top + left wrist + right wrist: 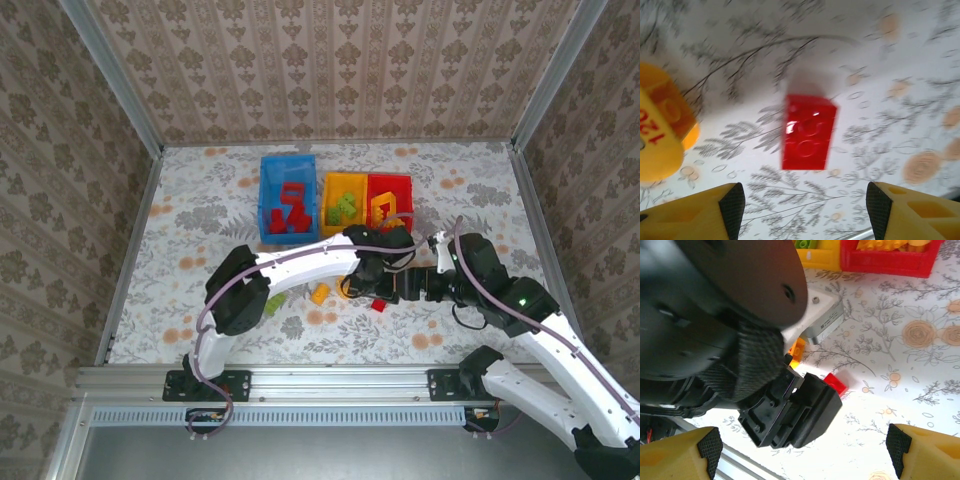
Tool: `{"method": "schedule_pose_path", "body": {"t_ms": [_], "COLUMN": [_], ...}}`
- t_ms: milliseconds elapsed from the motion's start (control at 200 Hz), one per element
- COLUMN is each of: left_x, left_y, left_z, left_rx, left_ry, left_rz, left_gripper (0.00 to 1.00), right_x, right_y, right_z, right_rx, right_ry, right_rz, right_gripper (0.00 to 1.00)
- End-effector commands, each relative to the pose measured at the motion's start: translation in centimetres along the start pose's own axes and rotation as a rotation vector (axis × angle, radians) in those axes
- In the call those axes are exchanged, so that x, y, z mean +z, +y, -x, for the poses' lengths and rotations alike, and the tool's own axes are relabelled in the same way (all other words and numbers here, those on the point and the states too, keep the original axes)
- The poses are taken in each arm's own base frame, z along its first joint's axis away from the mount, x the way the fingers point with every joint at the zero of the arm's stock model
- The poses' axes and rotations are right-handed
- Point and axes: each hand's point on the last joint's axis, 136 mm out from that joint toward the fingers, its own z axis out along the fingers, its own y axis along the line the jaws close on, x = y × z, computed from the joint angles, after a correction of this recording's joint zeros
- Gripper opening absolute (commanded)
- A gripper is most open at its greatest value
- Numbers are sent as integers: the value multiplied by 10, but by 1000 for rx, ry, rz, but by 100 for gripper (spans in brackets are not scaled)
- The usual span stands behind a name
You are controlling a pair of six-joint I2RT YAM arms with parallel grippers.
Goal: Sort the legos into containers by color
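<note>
Standing wide apart, left fingers (733, 207) hover over red lego (808, 132), touching nothing.

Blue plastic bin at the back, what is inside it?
Inside the blue plastic bin, a heap of red studded bricks shows. Whatever lies under that heap is covered, so they cannot be counted.

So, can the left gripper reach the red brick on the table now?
Probably yes. The left gripper hangs over the red brick with jaws open, and nothing lies between them.
</note>
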Motion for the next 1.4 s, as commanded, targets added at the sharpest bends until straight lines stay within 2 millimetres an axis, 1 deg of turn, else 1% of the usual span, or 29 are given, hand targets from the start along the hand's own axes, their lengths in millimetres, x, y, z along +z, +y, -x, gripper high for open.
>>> {"method": "schedule_pose_path", "body": {"t_ms": [0,85,200,320,465,565,740,860,965,1025,1085,1145,1195,1305,1395], "left_x": [10,18,29,37,43,51,59,62,59,52,40,25,7,-32,-61], "left_y": [-9,-10,-1,7,7,7,5,6,7,8,12,18,26,55,90], "left_z": [0,-2,-3,0,1,-1,1,3,6,9,15,22,29,44,54], "left_rx": [80,90,98,112,137,145,156,160,161,164,157,130,95,12,-52], "left_ry": [40,71,100,96,96,114,111,109,92,66,29,-11,-51,-130,-176], "left_rz": [-31,-28,22,65,74,71,65,72,81,93,105,110,104,105,126], "left_gripper": [68,68,68,69,68,62,48,44,40,38,37,36,35,35,35], "right_x": [-12,-15,-18,-23,-27,-25,-23,-22,-22,-21,-21,-20,-19,-10,3], "right_y": [-6,-8,-8,-5,-3,-4,-3,-2,-3,-3,-1,4,7,15,30], "right_z": [8,6,0,-11,-26,-33,-32,-32,-33,-32,-32,-29,-26,-18,-9], "right_rx": [44,60,76,95,125,152,166,166,164,159,148,124,101,37,-37], "right_ry": [-35,-31,-19,15,51,61,56,59,61,62,63,61,59,66,72], "right_rz": [-34,-31,-18,10,41,48,55,59,57,58,68,90,101,124,146], "right_gripper": [88,89,89,88,89,88,87,87,87,86,86,85,85,84,84]}}
